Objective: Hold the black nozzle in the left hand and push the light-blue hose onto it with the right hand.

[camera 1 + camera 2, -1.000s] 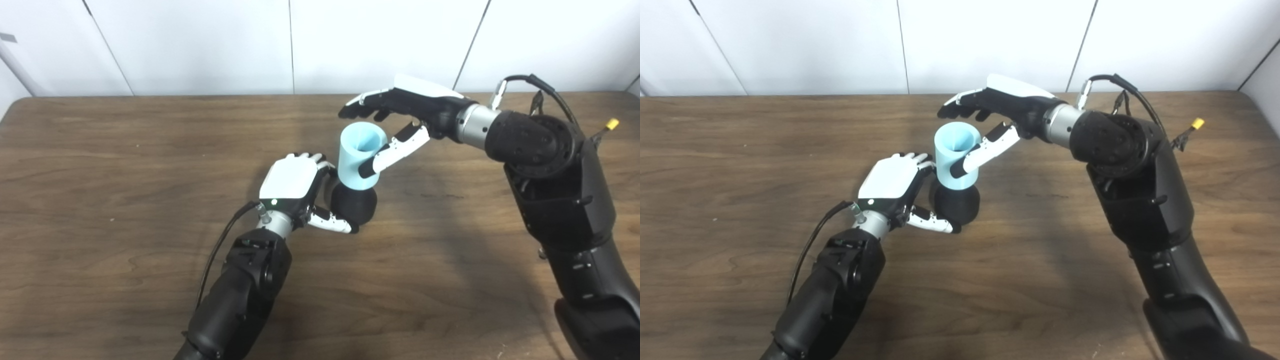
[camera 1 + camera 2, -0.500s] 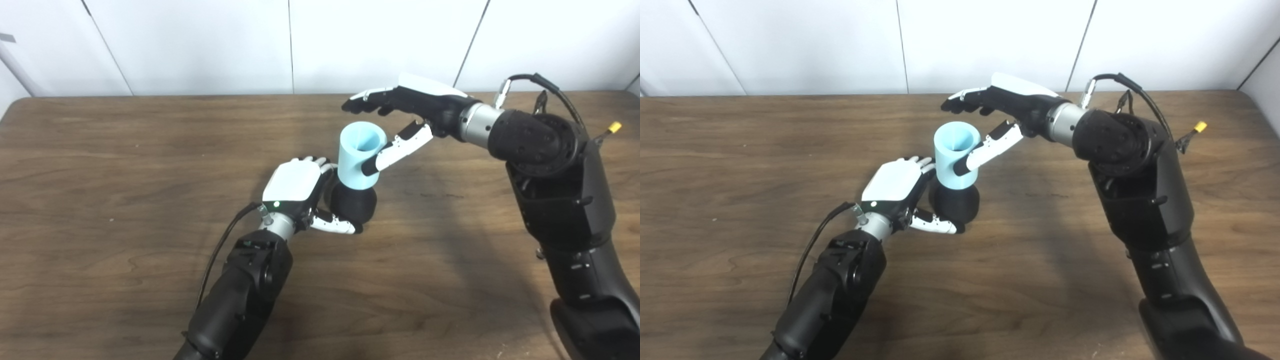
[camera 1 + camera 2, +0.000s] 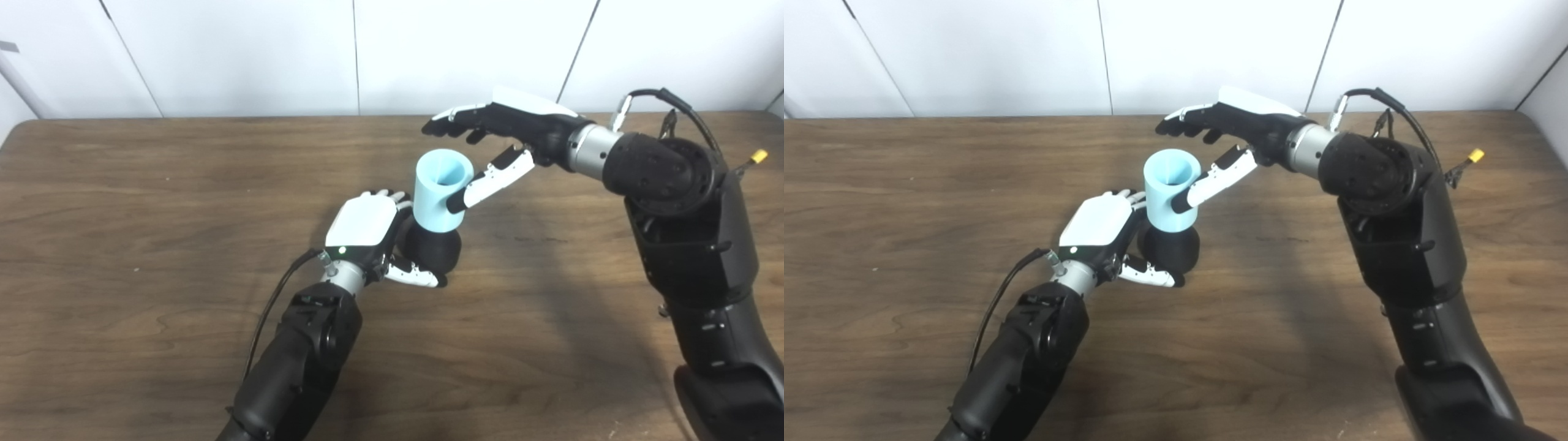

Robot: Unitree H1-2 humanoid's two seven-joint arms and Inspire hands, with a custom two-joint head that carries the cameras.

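The light-blue hose point(image 3: 439, 190) stood upright on top of the black nozzle point(image 3: 432, 250), its lower end seated over the nozzle's top, the pair resting on the wooden counter point(image 3: 153, 202) near its middle. The left hand point(image 3: 373, 236) was wrapped around the nozzle — fingers behind it, thumb curled along the front at the base.

Over the last second the right hand point(image 3: 499, 138) had lifted and drawn back toward the right. Its fingers point(image 3: 442, 125), which had arched just over the hose's open rim, now floated higher and clear of it, spread and holding nothing; only the thumb tip point(image 3: 1181, 205) was touching the hose's side wall, or very nearly so. The hose and nozzle themselves had not shifted, and the hose stayed standing with almost no support from above.

That read as a release — the push looked finished, with the joint holding by its own fit. How deeply the hose was seated could not be seen.
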